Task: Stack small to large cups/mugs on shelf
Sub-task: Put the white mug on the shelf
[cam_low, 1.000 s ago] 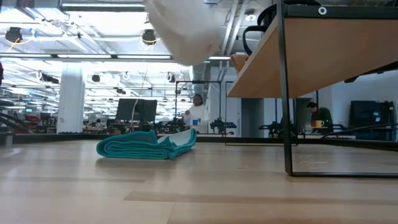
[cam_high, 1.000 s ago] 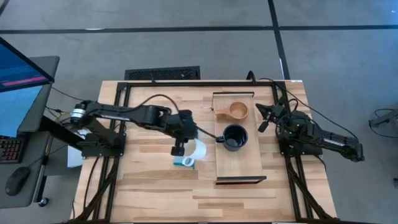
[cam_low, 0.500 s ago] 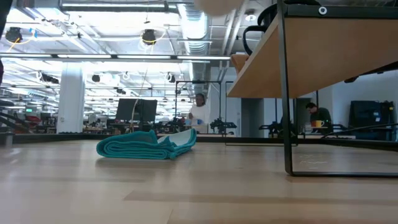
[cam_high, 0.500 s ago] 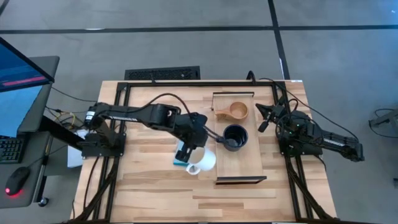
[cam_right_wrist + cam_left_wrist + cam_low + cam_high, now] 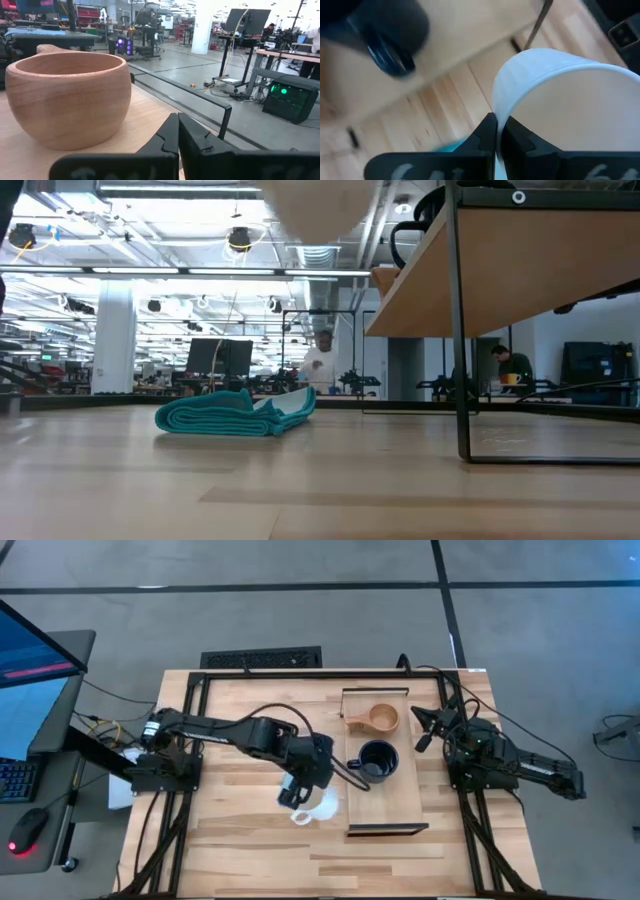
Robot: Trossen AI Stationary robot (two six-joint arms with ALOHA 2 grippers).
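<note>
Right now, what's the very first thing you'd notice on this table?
The left gripper pinches the rim of a big white mug, lifted beside the long light-wood shelf. On that shelf sit a dark navy mug and a small light-brown wooden cup.

We see the left gripper (image 5: 303, 798), jaws pinched on the white mug (image 5: 318, 806), just beside the shelf (image 5: 379, 805). Ahead of the jaws, the navy mug (image 5: 376, 761) blocks mid-board; bare board lies beside it, toward the near bracket (image 5: 386, 830).
</note>
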